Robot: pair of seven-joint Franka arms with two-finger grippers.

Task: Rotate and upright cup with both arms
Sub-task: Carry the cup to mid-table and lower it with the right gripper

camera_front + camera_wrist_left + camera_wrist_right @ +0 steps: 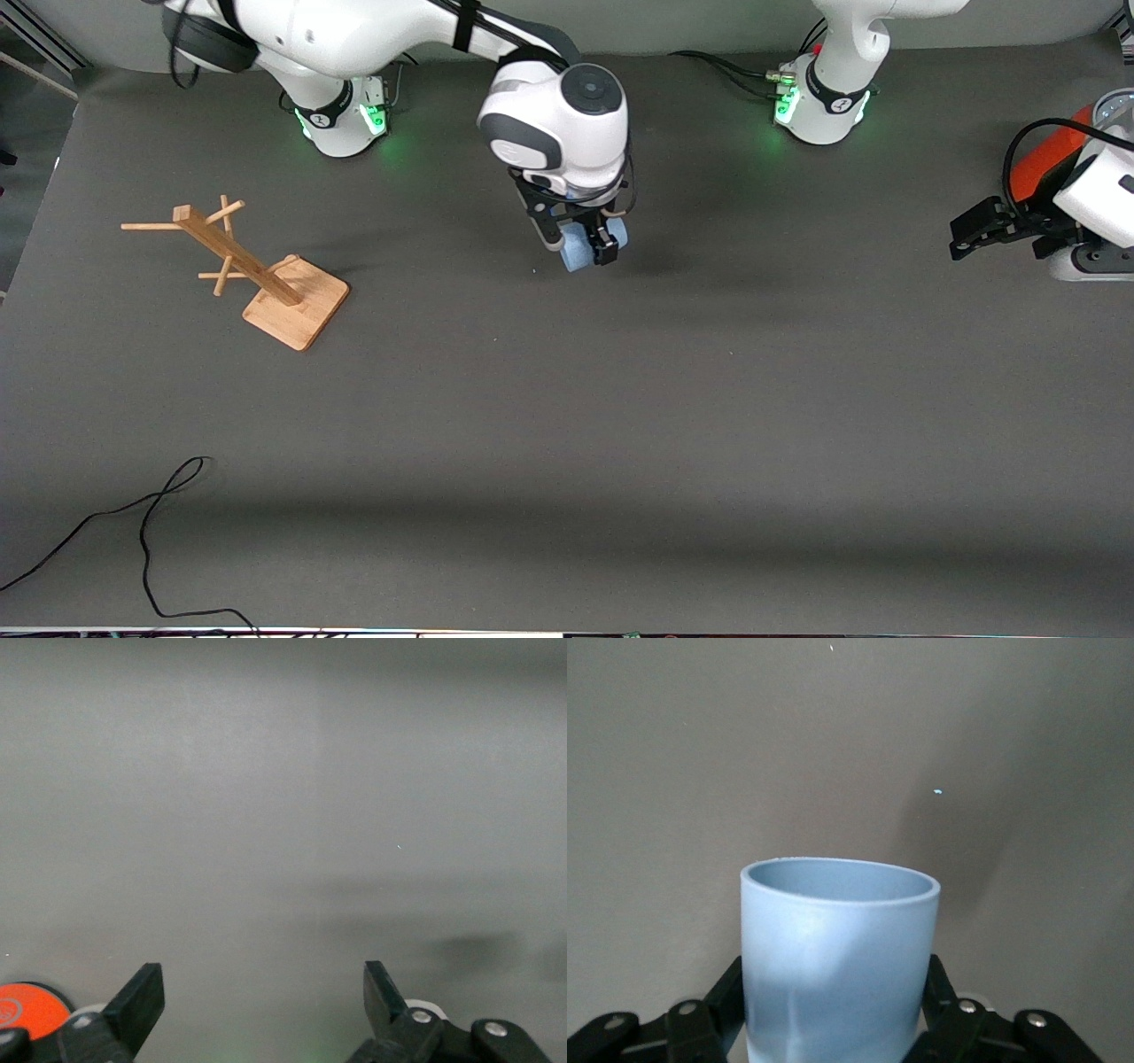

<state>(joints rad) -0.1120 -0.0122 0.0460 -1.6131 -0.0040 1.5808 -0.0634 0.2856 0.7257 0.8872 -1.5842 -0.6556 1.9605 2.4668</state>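
Note:
The light-blue cup (576,252) lies on its side between the fingers of my right gripper (586,241), which points down at the middle of the table. In the right wrist view the cup (840,948) fills the space between the black fingers (943,988), open mouth pointing away from the wrist. It hangs well above the mat. My left gripper (961,235) waits at the left arm's end of the table, open and empty; its wrist view shows the fingers (142,1001) spread over bare mat.
An orange-red can (1050,164) lies beside the left arm's wrist; its end shows in the left wrist view (27,1010). A wooden rack (266,275) stands toward the right arm's end. A black cable (151,523) lies near the front camera's edge.

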